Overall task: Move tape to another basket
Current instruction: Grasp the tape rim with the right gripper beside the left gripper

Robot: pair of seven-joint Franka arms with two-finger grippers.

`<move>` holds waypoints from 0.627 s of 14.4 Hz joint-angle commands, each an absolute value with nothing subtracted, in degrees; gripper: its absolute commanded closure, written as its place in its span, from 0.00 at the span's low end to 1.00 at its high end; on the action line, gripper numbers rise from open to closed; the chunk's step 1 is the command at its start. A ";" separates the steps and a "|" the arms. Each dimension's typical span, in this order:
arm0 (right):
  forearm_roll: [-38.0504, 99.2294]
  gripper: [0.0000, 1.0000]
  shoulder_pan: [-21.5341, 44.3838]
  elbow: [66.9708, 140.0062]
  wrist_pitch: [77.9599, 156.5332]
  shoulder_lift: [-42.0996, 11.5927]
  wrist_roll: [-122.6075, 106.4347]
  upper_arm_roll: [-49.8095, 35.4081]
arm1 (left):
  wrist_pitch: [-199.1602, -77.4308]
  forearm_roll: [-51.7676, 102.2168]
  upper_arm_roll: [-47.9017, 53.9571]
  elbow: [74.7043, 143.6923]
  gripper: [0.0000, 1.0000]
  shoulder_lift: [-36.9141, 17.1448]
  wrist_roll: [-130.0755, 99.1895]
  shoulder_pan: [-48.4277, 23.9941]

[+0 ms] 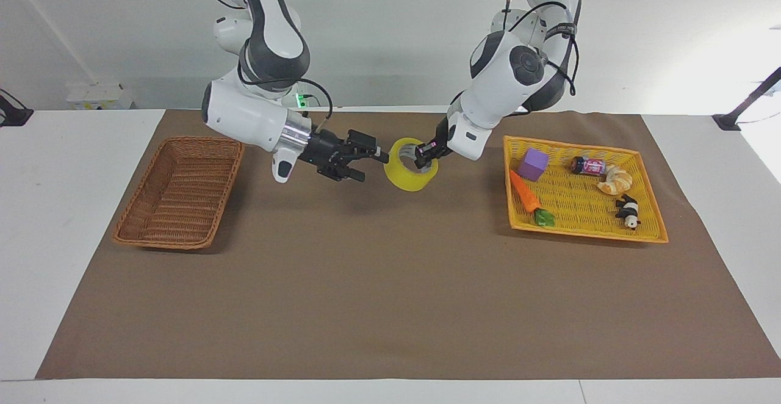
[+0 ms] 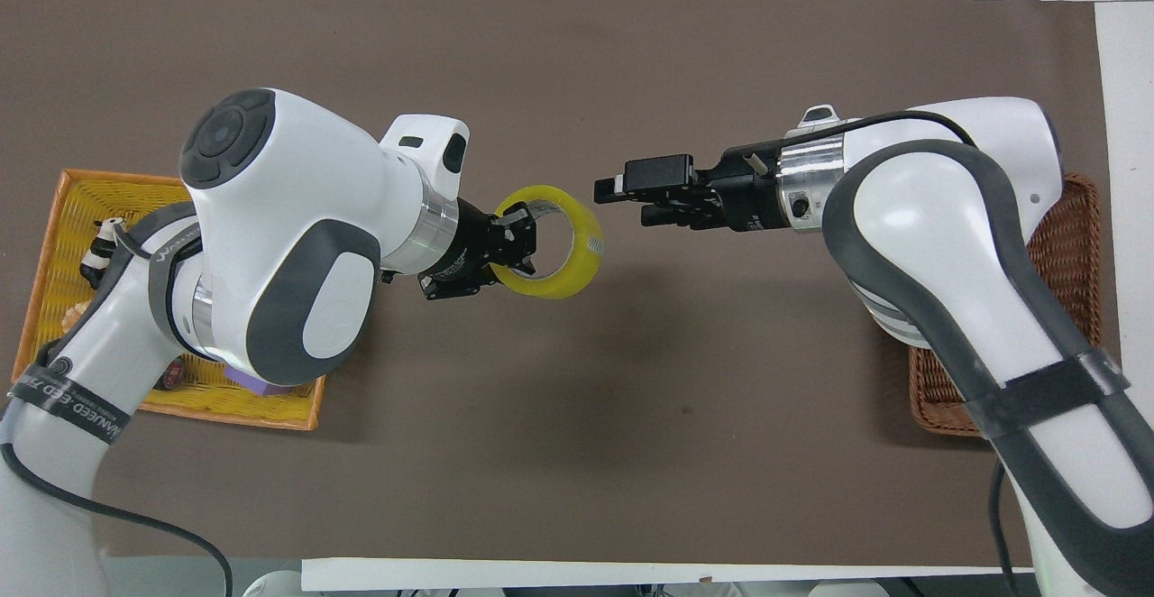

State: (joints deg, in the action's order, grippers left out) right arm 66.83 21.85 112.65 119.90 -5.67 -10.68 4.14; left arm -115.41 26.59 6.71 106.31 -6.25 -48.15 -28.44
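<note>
The tape (image 1: 410, 172) hangs above the brown mat (image 1: 390, 306) mid-table, pinched by its rim in the clenched left gripper (image 1: 423, 158), while the right gripper (image 1: 371, 158), fingers spread, hovers just beside the roll, well apart from the basket (image 1: 180, 191); no lettering reads clearly.

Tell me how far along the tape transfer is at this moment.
Done: the tape is out of the yellow tray, held in the air over the mat by the left hand. In hand: the right hand, open, is right beside the roll for a handover. Left: passing it over and putting it in the wicker basket.
</note>
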 commanded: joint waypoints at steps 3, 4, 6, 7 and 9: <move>71.19 0.01 23.82 117.85 122.96 -2.90 -11.69 4.40 | -116.02 27.51 6.24 104.94 0.99 -6.94 -49.48 -29.18; 71.19 0.01 24.69 118.04 123.05 -2.90 -11.52 4.39 | -116.02 27.51 6.24 105.03 0.99 -6.86 -49.48 -29.18; 71.19 0.01 25.22 118.21 122.96 -2.81 -11.51 4.48 | -116.02 27.51 6.24 104.94 0.99 -6.86 -49.48 -29.18; 71.19 0.01 25.49 118.21 123.05 -2.81 -11.43 4.48 | -116.10 27.51 6.24 104.94 0.99 -6.86 -49.48 -29.18; 71.19 0.01 25.93 118.21 122.79 -2.73 -11.51 4.48 | -115.93 27.51 6.24 104.94 0.99 -6.86 -49.57 -29.27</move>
